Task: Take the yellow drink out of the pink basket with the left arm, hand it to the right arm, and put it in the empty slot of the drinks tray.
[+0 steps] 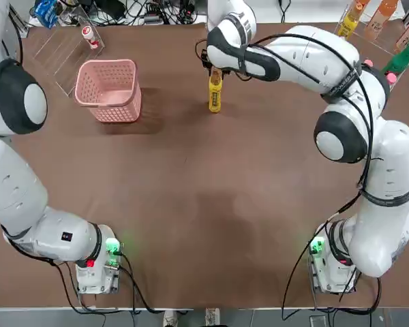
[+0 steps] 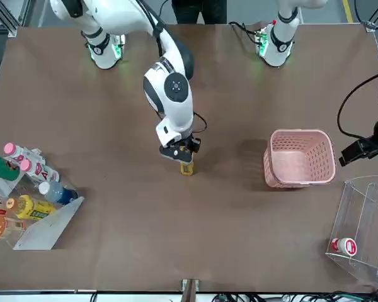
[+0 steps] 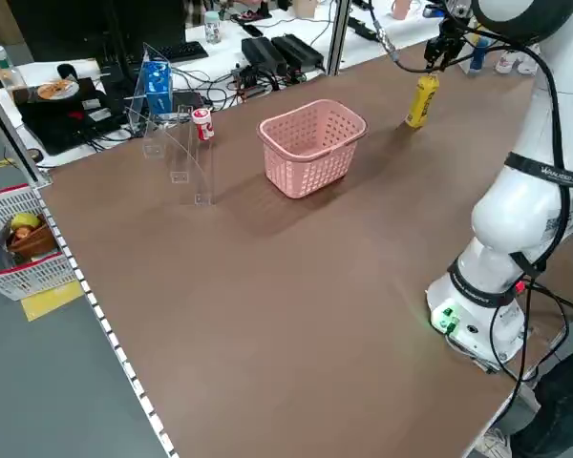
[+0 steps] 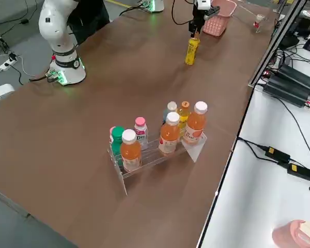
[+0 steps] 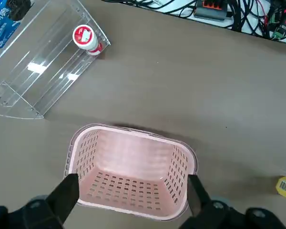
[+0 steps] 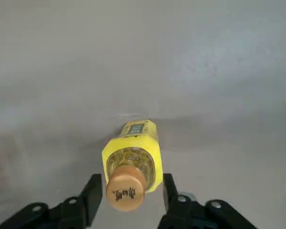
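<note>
Yellow drink (image 1: pixel 215 92), top hidden by right gripper (image 1: pixel 211 63)

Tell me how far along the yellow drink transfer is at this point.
Done: the yellow drink is out of the pink basket, with the left gripper open near the basket.

In hand: the right gripper is at the bottle's cap end; whether it grips firmly, I can't tell.

Left: carrying it to the drinks tray, where a gap shows between two orange bottles.
</note>
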`<action>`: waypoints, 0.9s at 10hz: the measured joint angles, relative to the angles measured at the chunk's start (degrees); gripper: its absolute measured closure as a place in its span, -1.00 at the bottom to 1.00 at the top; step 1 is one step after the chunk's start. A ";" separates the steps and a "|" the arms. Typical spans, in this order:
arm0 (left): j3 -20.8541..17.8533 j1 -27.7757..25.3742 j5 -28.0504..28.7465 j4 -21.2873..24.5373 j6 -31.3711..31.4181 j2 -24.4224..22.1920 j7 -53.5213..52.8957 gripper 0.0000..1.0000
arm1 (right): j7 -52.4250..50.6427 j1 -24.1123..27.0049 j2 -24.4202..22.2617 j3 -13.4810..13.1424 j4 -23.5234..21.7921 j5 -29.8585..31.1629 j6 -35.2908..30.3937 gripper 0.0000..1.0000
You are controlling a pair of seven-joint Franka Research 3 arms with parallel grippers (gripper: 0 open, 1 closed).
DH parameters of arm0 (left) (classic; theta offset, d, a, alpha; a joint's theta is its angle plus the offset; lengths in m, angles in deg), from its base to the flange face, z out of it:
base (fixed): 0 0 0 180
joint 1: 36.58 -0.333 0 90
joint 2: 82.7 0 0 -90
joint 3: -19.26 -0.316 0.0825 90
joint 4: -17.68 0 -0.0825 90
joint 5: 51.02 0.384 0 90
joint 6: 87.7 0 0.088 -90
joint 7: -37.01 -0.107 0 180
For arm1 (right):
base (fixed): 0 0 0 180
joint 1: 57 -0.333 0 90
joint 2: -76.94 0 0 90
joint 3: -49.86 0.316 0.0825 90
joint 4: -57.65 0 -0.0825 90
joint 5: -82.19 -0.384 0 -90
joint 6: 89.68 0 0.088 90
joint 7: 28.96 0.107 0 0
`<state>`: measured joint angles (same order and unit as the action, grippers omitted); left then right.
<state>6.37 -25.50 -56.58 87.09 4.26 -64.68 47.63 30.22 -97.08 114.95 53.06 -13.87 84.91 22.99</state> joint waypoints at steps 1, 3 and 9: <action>0.00 0.00 0.00 0.00 0.00 0.00 0.00 -1.00 | 0.00 0.00 0.00 -0.06 0.04 0.00 0.00 -0.13; 0.00 0.00 0.00 0.00 0.00 0.00 0.00 -1.00 | 0.01 0.00 0.00 -0.14 0.05 0.00 0.00 -0.15; -0.02 -0.01 0.00 0.00 0.00 0.00 0.00 -1.00 | 0.17 -0.07 0.65 -0.13 0.12 0.01 0.08 -0.10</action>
<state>6.35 -25.51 -56.58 87.09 4.26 -64.68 47.62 30.39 -97.15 115.61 52.94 -13.75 84.92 23.07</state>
